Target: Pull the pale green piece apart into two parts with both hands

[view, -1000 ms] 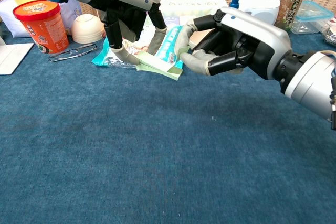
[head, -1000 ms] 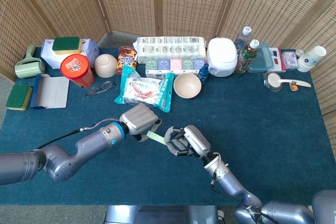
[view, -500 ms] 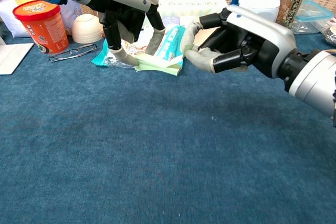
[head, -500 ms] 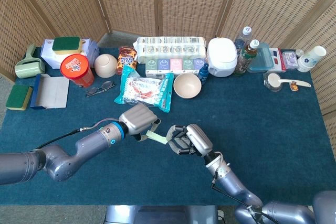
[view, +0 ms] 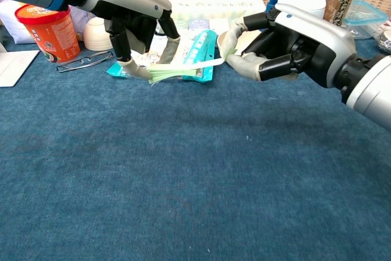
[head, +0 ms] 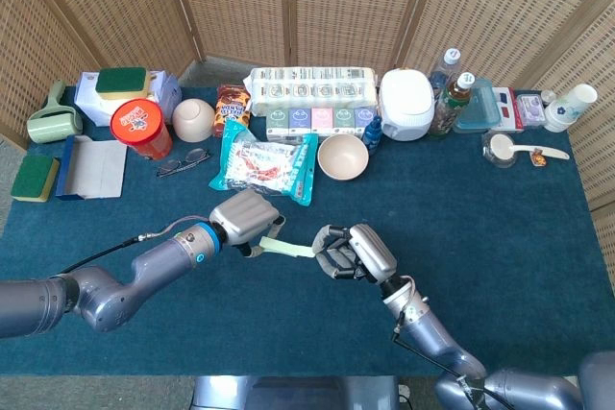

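- The pale green piece [head: 291, 250] hangs in the air above the blue table cloth [head: 500, 228], stretched level between the two hands, just in front of the snack bag [head: 264, 164].
- The left hand [head: 245, 219] pinches the piece's left end; in the chest view its fingertips [view: 129, 65] clamp down on the thicker folded part.
- The right hand [head: 354, 251] has its fingers curled in at the piece's right end, where a thin pale strip [view: 201, 65] runs up to the thumb; whether the piece has come into two parts I cannot tell.
- Both hands are raised off the cloth, facing each other with the piece spanning the gap.
- Behind them sit a beige bowl [head: 342, 156], glasses [head: 183, 161] and a red cup [head: 140, 129].
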### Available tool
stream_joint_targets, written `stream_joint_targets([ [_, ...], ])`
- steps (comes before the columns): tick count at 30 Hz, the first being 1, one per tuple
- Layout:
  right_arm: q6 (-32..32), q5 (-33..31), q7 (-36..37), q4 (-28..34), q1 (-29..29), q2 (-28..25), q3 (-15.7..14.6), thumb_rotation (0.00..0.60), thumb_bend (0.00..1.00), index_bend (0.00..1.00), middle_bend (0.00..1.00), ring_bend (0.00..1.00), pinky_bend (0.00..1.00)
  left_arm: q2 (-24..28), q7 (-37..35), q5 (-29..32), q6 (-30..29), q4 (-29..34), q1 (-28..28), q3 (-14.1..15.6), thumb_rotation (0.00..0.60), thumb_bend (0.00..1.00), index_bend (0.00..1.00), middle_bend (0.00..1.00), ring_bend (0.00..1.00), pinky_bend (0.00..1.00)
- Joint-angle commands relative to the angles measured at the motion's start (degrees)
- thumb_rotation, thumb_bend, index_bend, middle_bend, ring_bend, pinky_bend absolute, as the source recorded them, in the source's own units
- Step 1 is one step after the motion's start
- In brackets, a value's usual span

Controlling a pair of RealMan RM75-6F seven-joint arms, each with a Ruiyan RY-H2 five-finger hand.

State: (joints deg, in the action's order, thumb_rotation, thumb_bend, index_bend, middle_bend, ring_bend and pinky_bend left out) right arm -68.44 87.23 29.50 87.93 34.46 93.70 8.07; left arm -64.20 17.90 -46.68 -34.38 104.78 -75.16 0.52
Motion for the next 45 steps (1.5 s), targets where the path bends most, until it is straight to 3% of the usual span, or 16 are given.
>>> stream_joint_targets([
  [1, -0.12, -0.10, 0.17, -0.06, -0.18, -0.21, -0.01, 0.600, 0.49, 0.72, 1.00, 1.00, 1.00, 0.27, -0.22, -0.07, 0.04, -0.10, 0.34, 0.22, 0.600, 0.43, 0.76, 1.00, 1.00, 1.00],
  [17, -0.15, -1.02, 1.11, -1.96, -1.94, -4.70, -0.58, 0.600, 0.49, 0.69, 0.98, 1.00, 1.00, 3.30, -4.88, -4.13, -2.77, -1.23, 7.56, 1.50, 0.600, 0.43, 0.76, 1.00, 1.00, 1.00],
  [22, 0.87, -1.49, 1.97, -2.88, -2.66, -7.13, -1.47, 0.600, 0.49, 0.55, 0.86, 0.90, 0.91, 3.98, -5.91, -7.24, -5.49, -1.93, 10.96, 1.83, 0.600, 0.43, 0.76, 1.00, 1.00, 1.00],
  [27, 2.39, -0.80, 1.93, -3.98, -2.86, -9.35, -2.99, 0.600, 0.50, 0.22, 0.55, 0.61, 0.64, 4.10, -7.58, -9.42, -7.67, -2.36, 14.18, 1.90, 0.600, 0.42, 0.75, 1.00, 1.00, 1.00],
  [29, 2.74, -0.61, 1.99, -4.24, -2.95, -9.87, -3.39, 0.600, 0.50, 0.15, 0.48, 0.53, 0.54, 4.04, -7.68, -10.28, -8.39, -2.53, 15.14, 1.96, 0.600, 0.42, 0.74, 1.00, 1.00, 1.00],
  [32, 3.27, -0.58, 2.49, -4.48, -3.21, -10.75, -3.98, 0.600, 0.49, 0.09, 0.41, 0.46, 0.47, 3.72, -6.82, -11.77, -10.08, -2.78, 16.63, 2.25, 0.600, 0.42, 0.73, 1.00, 1.00, 1.00],
  [38, 2.57, -0.39, 2.82, -4.47, -4.03, -11.46, -4.36, 0.600, 0.47, 0.06, 0.39, 0.43, 0.44, 2.47, -4.86, -12.75, -12.29, -3.44, 18.42, 2.06, 0.600, 0.42, 0.70, 1.00, 1.00, 1.00],
  [41, 1.95, -0.32, 2.79, -4.44, -4.49, -11.76, -4.39, 0.600, 0.47, 0.06, 0.38, 0.42, 0.44, 1.55, -3.58, -13.12, -13.50, -3.86, 18.98, 1.68, 0.600, 0.40, 0.62, 0.99, 1.00, 1.00],
  [43, 1.52, -0.37, 2.97, -4.35, -4.82, -12.05, -4.33, 0.600, 0.47, 0.06, 0.38, 0.42, 0.44, 1.00, -2.51, -13.13, -13.98, -4.13, 19.24, 1.53, 0.600, 0.38, 0.51, 0.91, 0.95, 1.00],
  [45, 1.09, -0.42, 3.11, -4.28, -5.15, -12.37, -4.27, 0.600, 0.47, 0.06, 0.39, 0.42, 0.44, 0.59, -1.17, -13.03, -14.37, -4.28, 19.34, 1.39, 0.600, 0.34, 0.37, 0.73, 0.78, 0.97],
])
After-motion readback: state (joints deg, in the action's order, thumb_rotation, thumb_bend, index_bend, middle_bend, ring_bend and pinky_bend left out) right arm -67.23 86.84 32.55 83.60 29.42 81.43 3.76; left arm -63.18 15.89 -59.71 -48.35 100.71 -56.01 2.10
